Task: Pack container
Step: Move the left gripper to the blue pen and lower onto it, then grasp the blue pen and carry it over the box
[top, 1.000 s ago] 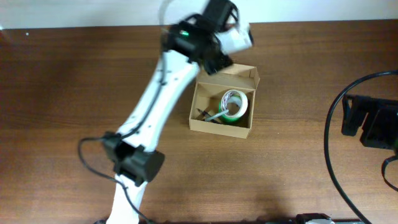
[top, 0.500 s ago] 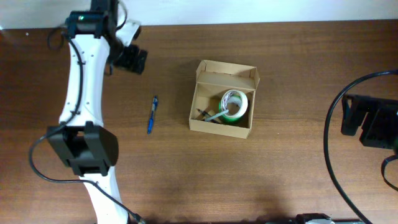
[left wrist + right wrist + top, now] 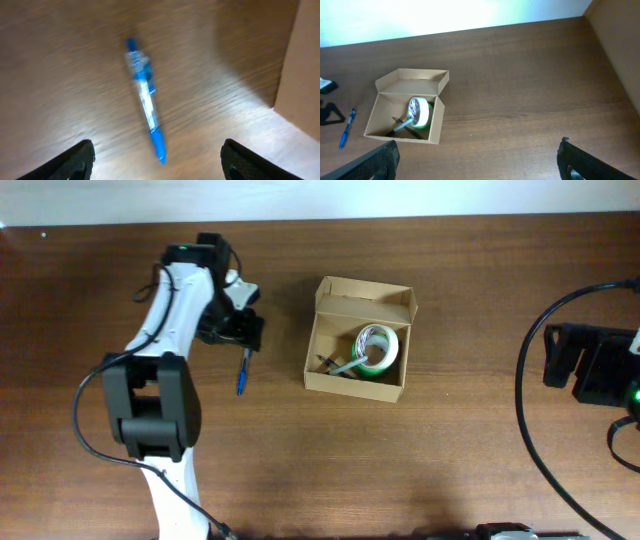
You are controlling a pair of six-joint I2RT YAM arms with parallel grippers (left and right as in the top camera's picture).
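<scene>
Swung inward, the left tool (image 3: 159,167) now hovers wide over the blue pen (image 3: 144,95) near the container (image 3: 357,386). Right tool (image 3: 477,161) stands wide, empty.

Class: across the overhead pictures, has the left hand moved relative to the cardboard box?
Yes. The left hand went from the far edge of the cardboard box leftward, and now hangs over the blue pen beside the box.
</scene>
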